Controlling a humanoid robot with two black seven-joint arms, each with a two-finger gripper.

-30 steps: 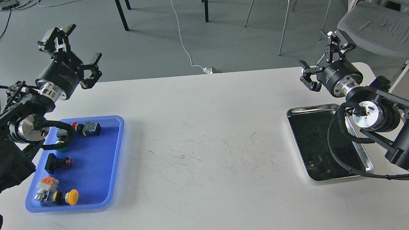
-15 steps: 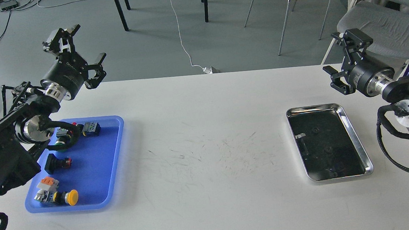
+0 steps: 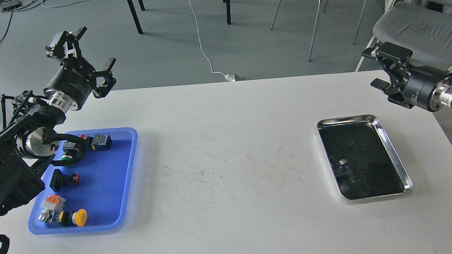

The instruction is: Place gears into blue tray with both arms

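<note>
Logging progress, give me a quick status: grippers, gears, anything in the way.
Left gripper open, empty. Right gripper open, nothing seen held. Silver tray empty; blue tray holds only switches. Table between trays unobstructed.

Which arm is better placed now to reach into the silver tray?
The right one, probably. Its end effector hangs open just beyond the silver tray, which is empty. The left end effector, also open, is far across the table, behind the blue tray.
</note>
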